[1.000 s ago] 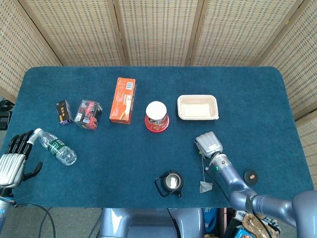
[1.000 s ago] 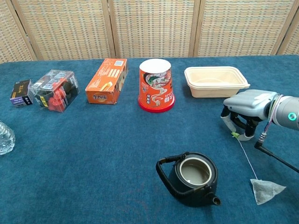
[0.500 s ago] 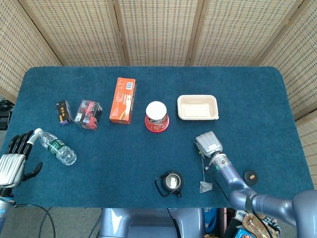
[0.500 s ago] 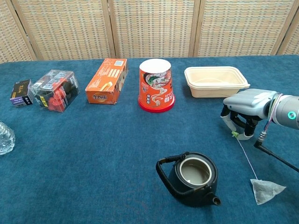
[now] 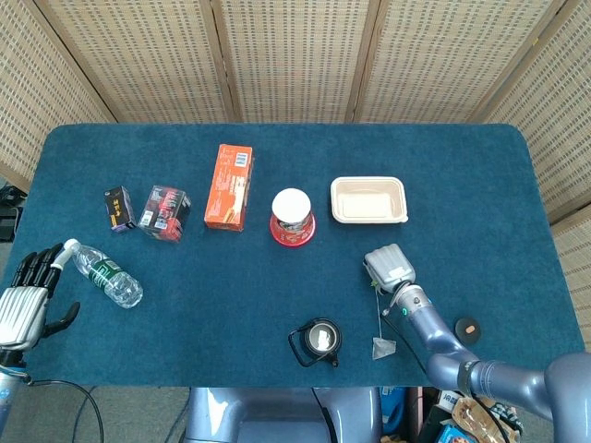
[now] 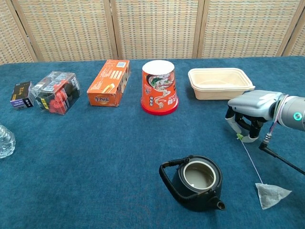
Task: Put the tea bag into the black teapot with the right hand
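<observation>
The black teapot (image 5: 319, 340) (image 6: 195, 182) stands lidless near the table's front edge, handle to the left. The tea bag (image 5: 381, 348) (image 6: 271, 195) lies on the cloth to the right of the teapot. Its string runs up to a small greenish tag. My right hand (image 5: 389, 268) (image 6: 250, 112) hovers palm down behind the bag and pinches that tag between its curled fingertips. At the table's left edge my left hand (image 5: 26, 300) hovers with its fingers spread and holds nothing. It does not show in the chest view.
Along the back stand a beige tray (image 6: 220, 82), a red noodle cup (image 6: 159, 87), an orange box (image 6: 109, 82) and two small dark boxes (image 6: 55, 92). A water bottle (image 5: 103, 273) lies by my left hand. A small black disc (image 5: 468, 328) lies right of my right forearm.
My right hand has crept very slightly up with the tag. The tea bag and the teapot stay where they were. The left hand has not moved.
</observation>
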### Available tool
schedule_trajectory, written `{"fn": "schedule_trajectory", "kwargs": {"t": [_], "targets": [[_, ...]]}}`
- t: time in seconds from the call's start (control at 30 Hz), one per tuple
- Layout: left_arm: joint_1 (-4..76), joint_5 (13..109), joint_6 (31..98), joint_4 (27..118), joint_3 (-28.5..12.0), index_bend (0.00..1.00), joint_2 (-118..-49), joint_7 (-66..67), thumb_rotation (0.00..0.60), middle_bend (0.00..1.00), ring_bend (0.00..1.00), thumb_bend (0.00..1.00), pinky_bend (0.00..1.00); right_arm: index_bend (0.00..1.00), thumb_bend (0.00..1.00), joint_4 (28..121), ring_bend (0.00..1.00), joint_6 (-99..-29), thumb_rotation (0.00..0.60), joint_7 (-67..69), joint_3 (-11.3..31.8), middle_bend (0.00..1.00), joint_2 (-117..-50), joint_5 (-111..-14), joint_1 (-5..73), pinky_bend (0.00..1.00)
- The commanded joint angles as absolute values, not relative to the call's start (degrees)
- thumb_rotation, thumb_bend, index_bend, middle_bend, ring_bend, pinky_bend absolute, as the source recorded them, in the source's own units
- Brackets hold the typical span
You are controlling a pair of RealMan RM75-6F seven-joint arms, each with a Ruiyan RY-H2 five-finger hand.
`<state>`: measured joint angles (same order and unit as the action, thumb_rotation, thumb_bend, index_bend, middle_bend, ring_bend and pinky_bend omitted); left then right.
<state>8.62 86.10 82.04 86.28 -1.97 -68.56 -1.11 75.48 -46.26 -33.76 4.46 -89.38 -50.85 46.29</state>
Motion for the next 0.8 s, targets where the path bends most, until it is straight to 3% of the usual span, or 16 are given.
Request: {"fn": "schedule_trajectory", "kwargs": {"t": [0.03, 0.8], "targets": [[8.6, 86.09, 82.06, 86.25, -1.97, 0.0, -68.59, -1.17, 0.6, 0.0, 0.0, 0.38, 0.0, 0.66, 0.67, 75.62, 0.86, -46.26, 0.6, -33.75, 4.44, 0.83, -89.29, -50.66, 46.32, 0.94], [8.55, 86.18, 82.2, 86.4, -1.98, 0.0, -68.55, -1.07, 0.6, 0.0, 0.0, 0.38, 0.0, 0.67, 0.75, 80.34, 0.86, -48.76, 0.6, -32.17, 4.51, 0.83, -85.13, -51.12, 45.49, 0.94]]}}
